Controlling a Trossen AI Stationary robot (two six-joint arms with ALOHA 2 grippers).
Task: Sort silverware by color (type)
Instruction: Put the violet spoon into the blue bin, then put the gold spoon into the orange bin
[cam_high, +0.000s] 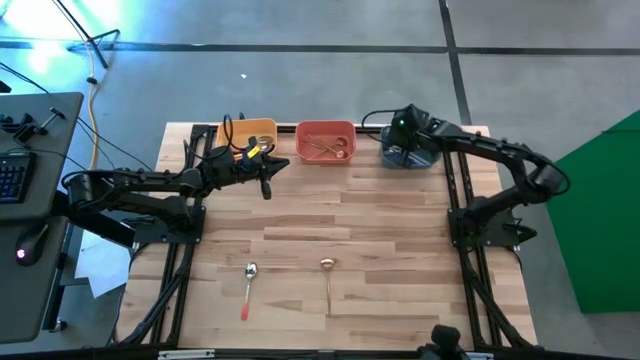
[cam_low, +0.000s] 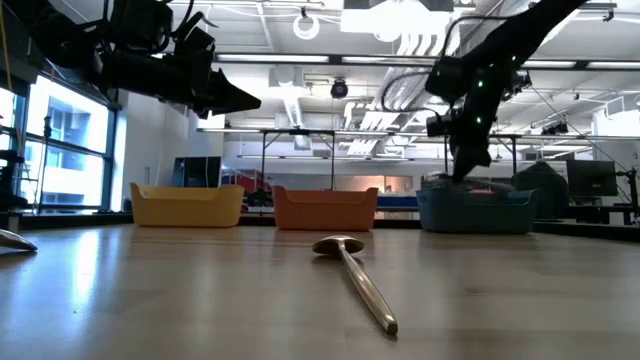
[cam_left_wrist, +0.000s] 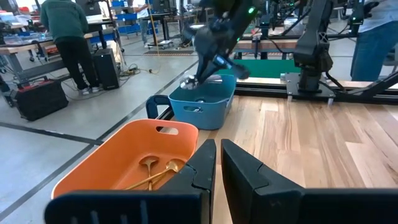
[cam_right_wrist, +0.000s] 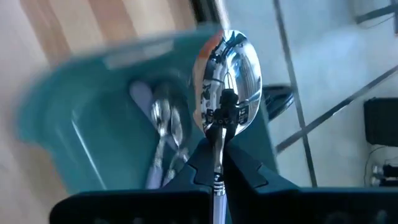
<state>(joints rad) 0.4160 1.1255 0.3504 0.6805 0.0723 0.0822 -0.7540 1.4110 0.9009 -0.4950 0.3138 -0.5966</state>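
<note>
My right gripper (cam_right_wrist: 217, 154) is over the teal bin (cam_high: 410, 155) at the table's far right, shut on a spoon with a silver bowl (cam_right_wrist: 227, 74). Several silver spoons (cam_right_wrist: 165, 127) lie in that bin. Gold spoons (cam_left_wrist: 152, 174) lie in the orange-red bin (cam_high: 325, 140). A red-handled spoon (cam_high: 247, 288) and a gold spoon (cam_high: 327, 282) lie flat on the near part of the table. My left gripper (cam_high: 266, 183) hangs shut and holds nothing, just in front of the yellow bin (cam_high: 255, 133). My right gripper pinches the spoon's neck (cam_right_wrist: 217, 163) just behind the bowl, between its two fingers. The fingers slant downward and lie along the spoon. The bowl sticks out past the fingertips, and the spoon is lifted clear above the teal bin; the handle runs back between the fingers.
The three bins stand in a row along the table's far edge. The wooden table top (cam_high: 380, 240) between the arms holds only the two loose spoons. A person (cam_left_wrist: 62, 37) stands in the room beyond the table.
</note>
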